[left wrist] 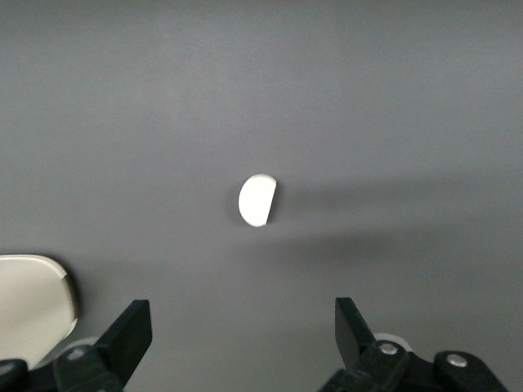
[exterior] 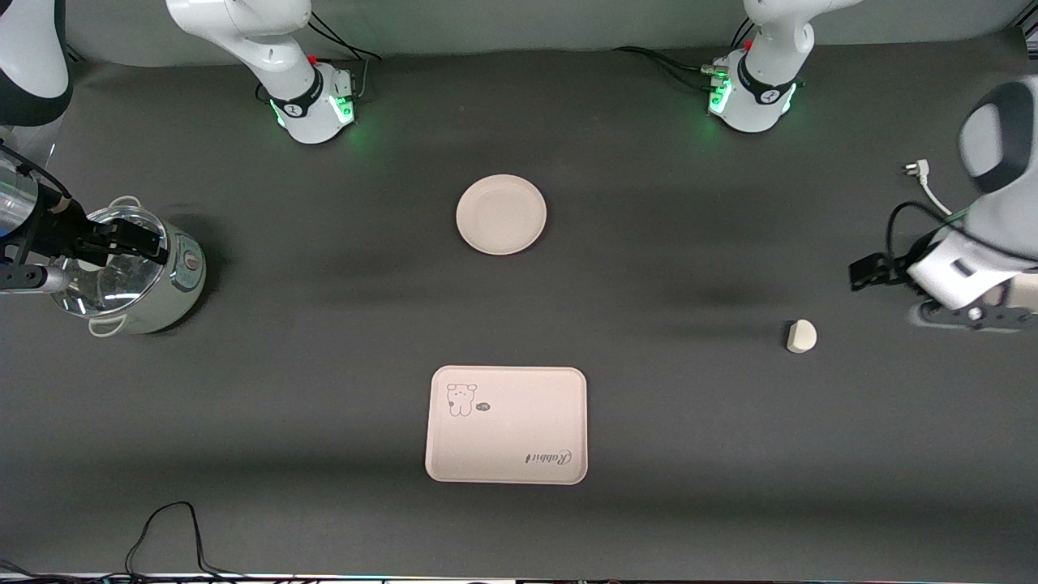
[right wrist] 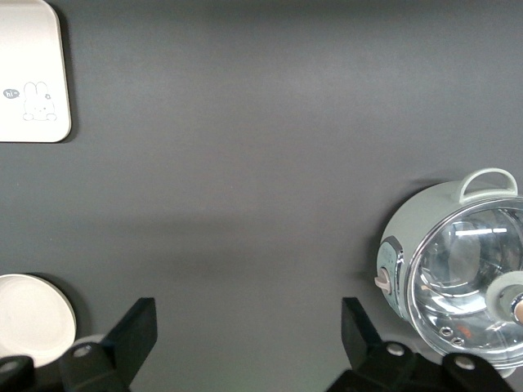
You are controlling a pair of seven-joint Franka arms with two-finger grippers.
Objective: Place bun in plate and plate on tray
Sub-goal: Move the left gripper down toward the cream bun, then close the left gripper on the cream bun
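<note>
Tray [exterior: 507, 424] with "Rabbit" script

You can read one word here: "Rabbit" in script, printed on the tray [exterior: 507, 424] near its corner closest to the front camera and toward the left arm's end; from that camera it appears upside down. Beside the little animal drawing on the tray sits a small dark speech bubble; its marks look like "hi~" in the right wrist view, though they are tiny.
</note>
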